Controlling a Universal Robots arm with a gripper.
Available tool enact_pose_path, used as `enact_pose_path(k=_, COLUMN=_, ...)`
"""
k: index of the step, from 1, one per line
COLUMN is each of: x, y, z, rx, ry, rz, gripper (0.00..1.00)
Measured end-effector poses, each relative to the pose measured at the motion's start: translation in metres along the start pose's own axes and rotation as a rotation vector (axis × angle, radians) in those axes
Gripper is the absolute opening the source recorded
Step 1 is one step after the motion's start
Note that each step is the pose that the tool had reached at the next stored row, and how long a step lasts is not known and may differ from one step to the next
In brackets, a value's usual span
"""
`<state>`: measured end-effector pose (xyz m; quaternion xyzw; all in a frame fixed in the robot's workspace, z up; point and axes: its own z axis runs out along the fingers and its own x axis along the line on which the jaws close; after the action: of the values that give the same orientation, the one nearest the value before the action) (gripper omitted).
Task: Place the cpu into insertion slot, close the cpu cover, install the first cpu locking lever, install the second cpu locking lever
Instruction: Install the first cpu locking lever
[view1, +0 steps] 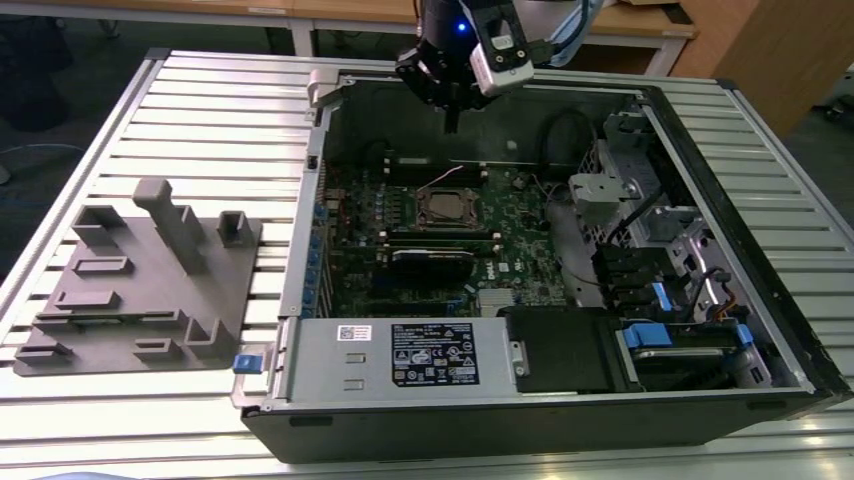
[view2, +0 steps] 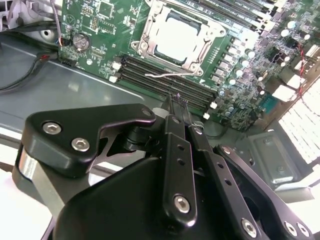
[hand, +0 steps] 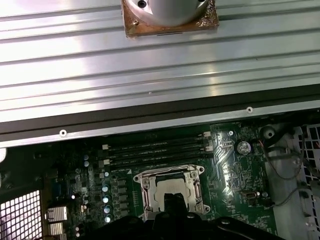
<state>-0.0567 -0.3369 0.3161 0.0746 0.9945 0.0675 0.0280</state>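
Observation:
The insertion slot sits in the middle of the green board inside the open computer case. In the second wrist view the cpu lies in it with its pale silver face up. The cpu cover lies flat around the chip as a silvery frame. One thin wire locking lever stands loose along the socket's side by the black memory slots. My gripper hangs above the case's far part, well above the socket. Its black fingers are shut together on nothing.
The case lies open on a slatted aluminium table. A grey moulded fixture rests at the exterior view's left. Drive cages and cables fill the case's right side, and the power supply fills its near edge.

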Motion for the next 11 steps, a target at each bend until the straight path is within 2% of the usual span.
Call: enact_pose_path(k=11, x=0.0011, y=-0.0028, z=0.0196, rx=-0.0021, ry=0.0003, rz=0.0, gripper=0.1)
